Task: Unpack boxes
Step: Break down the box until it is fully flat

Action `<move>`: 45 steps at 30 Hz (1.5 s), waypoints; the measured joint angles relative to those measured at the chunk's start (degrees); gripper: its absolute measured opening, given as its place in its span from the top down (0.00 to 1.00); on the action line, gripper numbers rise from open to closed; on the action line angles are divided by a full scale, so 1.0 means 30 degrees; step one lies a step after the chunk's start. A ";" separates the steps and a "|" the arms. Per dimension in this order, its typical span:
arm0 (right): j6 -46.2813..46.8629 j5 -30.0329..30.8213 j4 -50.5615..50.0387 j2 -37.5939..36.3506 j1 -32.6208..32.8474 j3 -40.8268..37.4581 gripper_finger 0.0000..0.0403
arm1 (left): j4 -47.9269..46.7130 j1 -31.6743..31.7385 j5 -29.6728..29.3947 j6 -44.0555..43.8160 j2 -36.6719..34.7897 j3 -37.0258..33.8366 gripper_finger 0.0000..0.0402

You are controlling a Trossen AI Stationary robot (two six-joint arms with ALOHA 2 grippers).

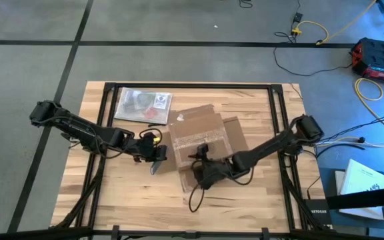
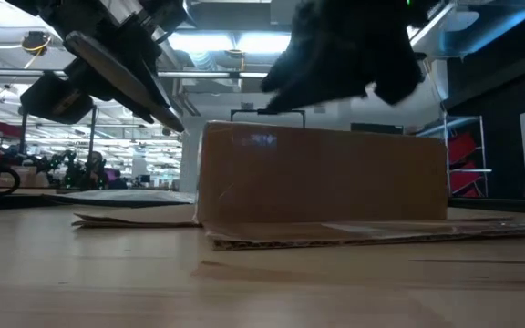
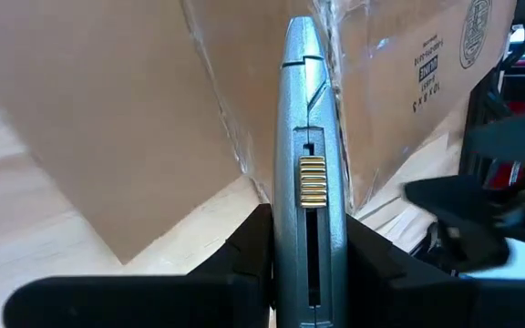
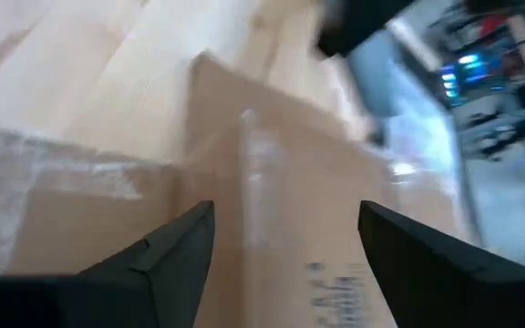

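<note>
High view shows the table (image 1: 125, 193) carrying the cardboard box (image 1: 202, 137) at its middle, still taped and its contents hidden, the right pincer (image 1: 197, 159) spread above it, and the left pincer (image 3: 308, 264) clamped on a utility knife (image 3: 308, 173), so slitting the tape seems next.

Table inventory
One cardboard box (image 1: 202, 137), one plastic bag (image 1: 142, 105), one box cutter (image 3: 310, 173), two grippers.

My two dark fingers (image 4: 180, 251) spread apart above brown cardboard box (image 4: 272, 219); shiny clear tape strip (image 4: 62, 169) across its top. Pale wooden surface (image 4: 126, 64) beyond box.
</note>
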 joint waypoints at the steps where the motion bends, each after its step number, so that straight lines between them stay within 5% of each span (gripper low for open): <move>1: 0.0022 0.0403 0.0003 -0.0210 0.0119 0.0000 0.36 | -0.0003 -0.0002 -0.0104 0.0154 0.0000 0.0000 0.85; 4: 0.0160 0.2251 -0.0044 -0.0962 0.0537 0.0000 0.36 | 0.0425 0.0056 -0.0934 0.0795 0.0000 0.0000 0.85; 9: 0.2626 0.8684 -0.0316 -0.2608 0.1117 0.0000 0.36 | 0.3515 0.0657 -0.2737 0.2852 -0.0015 0.0086 0.85; 12: 0.3041 0.9297 -0.0312 -0.3767 0.0659 0.0000 0.36 | 0.5255 0.0942 -0.3706 0.4189 -0.0029 0.0087 0.85; 17: 0.5227 0.5671 -0.0593 -0.5249 -0.0713 -0.0001 0.36 | 0.6425 0.1079 -0.3569 0.5360 -0.0044 0.0102 0.85; 27: 1.6828 -0.7315 0.2432 -0.6012 -0.4869 -0.0810 0.36 | 1.0806 0.0679 -0.2693 1.0241 -0.0036 0.0102 0.85; 34: 1.9415 -0.9514 0.9499 -0.6150 -0.5069 -0.2892 0.36 | 1.0925 0.1152 -0.3279 1.2364 -0.0036 0.0102 0.85; 45: 2.2001 -1.0209 1.6438 -0.4597 -0.5860 -0.5050 0.36 | 1.2343 0.1809 -0.2844 1.4633 -0.0080 0.0066 0.85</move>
